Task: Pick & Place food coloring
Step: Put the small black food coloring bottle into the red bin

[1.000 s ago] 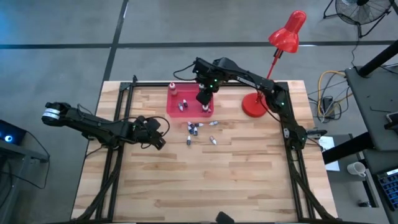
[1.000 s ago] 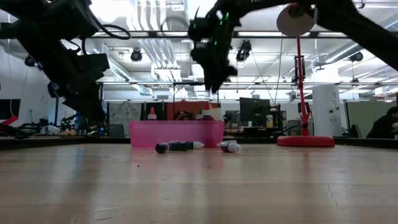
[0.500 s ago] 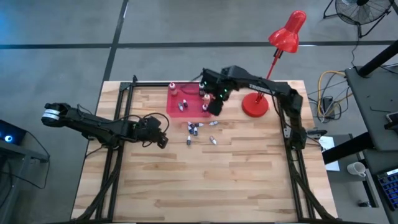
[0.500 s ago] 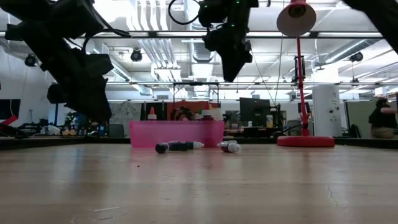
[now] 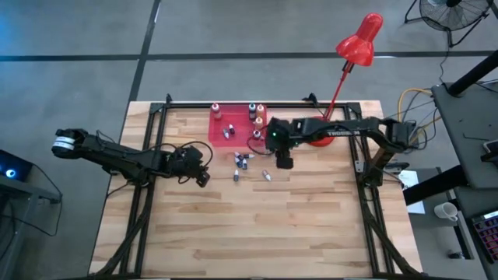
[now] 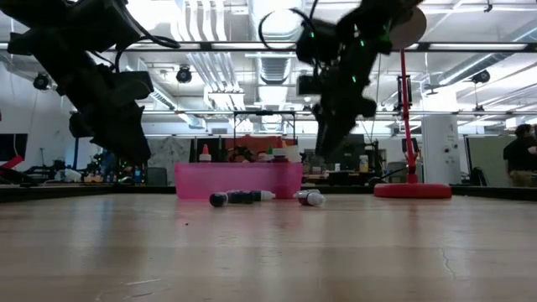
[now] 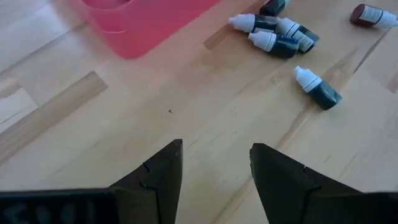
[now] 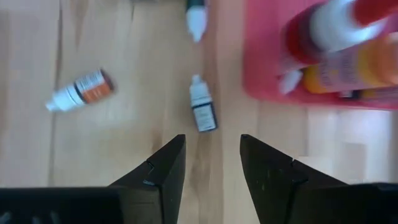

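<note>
Several food coloring bottles lie on their sides on the wooden table, just near of the pink tray. More bottles stand in the tray's far end. My right gripper hangs open above the table, right of the loose bottles. In its wrist view a dark bottle lies ahead of its fingers, with an orange-labelled one off to one side. My left gripper is open and holds nothing, left of the loose bottles, above bare wood.
A red desk lamp stands with its round base on the table right of the tray, its head beyond the far edge. Black frame rails run along the table's left and right sides. Bare wood fills the near half.
My right gripper has left its place over the pink tray, gone toward the table's near and right edges and come down, rolling about its own axis as it went. It now hangs over the table beside the loose bottles. The bottles on the table have not moved.
</note>
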Robot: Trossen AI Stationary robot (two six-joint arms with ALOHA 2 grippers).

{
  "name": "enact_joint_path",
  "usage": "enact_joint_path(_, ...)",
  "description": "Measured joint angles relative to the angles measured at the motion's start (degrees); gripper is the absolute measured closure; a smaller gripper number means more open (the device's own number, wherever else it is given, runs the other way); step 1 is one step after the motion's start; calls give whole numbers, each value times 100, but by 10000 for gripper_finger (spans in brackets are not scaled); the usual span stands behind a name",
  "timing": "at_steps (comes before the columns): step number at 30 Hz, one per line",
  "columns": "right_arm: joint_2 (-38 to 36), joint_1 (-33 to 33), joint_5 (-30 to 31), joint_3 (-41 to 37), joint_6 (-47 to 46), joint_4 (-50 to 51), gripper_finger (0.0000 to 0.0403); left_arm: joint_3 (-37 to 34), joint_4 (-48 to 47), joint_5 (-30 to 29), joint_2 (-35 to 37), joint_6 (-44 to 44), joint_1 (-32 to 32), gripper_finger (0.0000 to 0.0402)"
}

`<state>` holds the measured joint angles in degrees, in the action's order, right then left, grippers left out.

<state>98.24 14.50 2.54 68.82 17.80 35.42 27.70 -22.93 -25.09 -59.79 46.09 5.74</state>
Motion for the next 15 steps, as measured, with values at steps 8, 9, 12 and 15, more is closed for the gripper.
enact_joint_path(8, 234, 21, -120, -838, 536, -1071, 264, 0, 3, -3, 0, 0, -7, 241)
enact_joint_path(9, 285, 32, -131, -868, 536, -1205, 264, 0, 5, -3, 0, 2, -7, 241)
enact_joint_path(12, 465, 83, -150, -905, 531, -1457, 264, 0, 25, -3, 0, 33, -13, 241)
enact_joint_path(15, 659, 151, -148, -849, 525, -1574, 264, 0, 38, -6, 0, 69, -17, 241)
